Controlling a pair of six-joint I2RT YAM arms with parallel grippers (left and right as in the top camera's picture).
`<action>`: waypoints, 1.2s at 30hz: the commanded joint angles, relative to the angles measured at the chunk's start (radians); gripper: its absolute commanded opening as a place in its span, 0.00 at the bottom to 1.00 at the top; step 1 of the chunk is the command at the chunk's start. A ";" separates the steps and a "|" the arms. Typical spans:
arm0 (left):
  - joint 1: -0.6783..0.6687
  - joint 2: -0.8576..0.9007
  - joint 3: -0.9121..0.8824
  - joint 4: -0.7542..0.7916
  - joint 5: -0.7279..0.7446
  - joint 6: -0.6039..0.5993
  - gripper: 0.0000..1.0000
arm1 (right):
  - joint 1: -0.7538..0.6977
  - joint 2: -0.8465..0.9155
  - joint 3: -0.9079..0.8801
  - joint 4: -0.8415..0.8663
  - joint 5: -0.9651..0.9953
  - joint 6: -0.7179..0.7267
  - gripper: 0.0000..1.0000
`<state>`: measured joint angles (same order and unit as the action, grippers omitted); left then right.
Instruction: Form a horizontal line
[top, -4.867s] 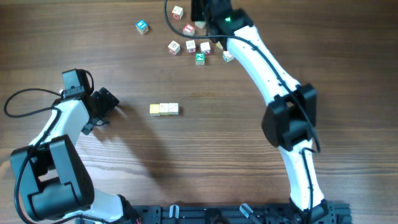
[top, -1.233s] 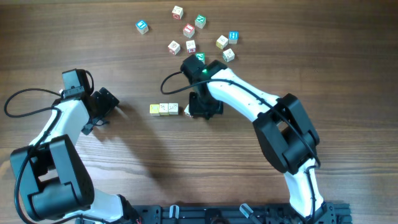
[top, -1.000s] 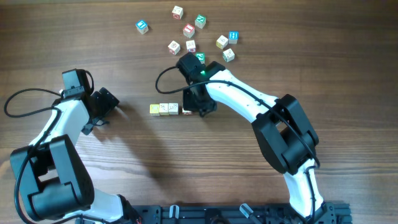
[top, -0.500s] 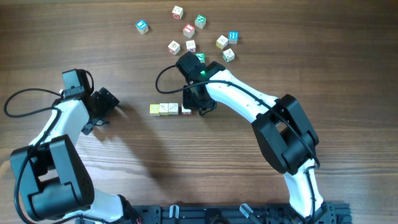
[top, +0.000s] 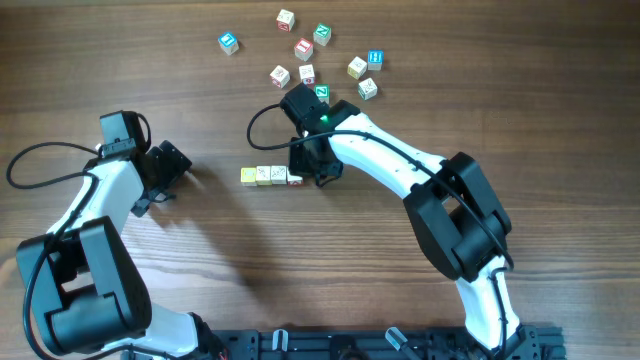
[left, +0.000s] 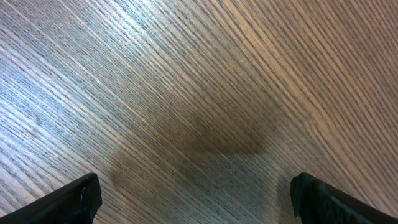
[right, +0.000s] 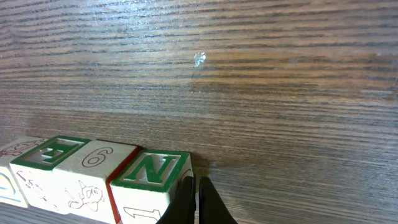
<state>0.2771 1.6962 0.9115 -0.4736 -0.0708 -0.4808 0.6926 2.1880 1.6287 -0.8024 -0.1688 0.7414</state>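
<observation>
right gripper (right: 196, 200) fingertips closed together, against green n cube (right: 152, 173) at end of the horizontal line (top: 268, 175). left gripper (left: 196, 202) spread wide above table (left: 186, 93).

The brown wooden table (left: 199, 93) shows fine straight grain with a soft sheen. The row of small pale wooden letter cubes (right: 93, 169) looks smooth and matt, with flat green and red paint. The white right arm (top: 390, 157) is glossy plastic.
</observation>
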 joint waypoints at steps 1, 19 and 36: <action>0.002 0.007 -0.005 0.002 -0.009 -0.002 1.00 | 0.005 0.002 -0.005 -0.028 0.011 0.020 0.10; 0.002 0.007 -0.005 0.002 -0.009 -0.002 1.00 | 0.011 0.002 -0.005 -0.021 -0.043 0.021 0.04; 0.002 0.007 -0.005 0.002 -0.009 -0.002 1.00 | 0.013 0.002 -0.005 -0.118 -0.082 -0.039 0.04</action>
<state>0.2771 1.6962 0.9115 -0.4740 -0.0708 -0.4808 0.6998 2.1880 1.6287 -0.8944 -0.1692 0.7464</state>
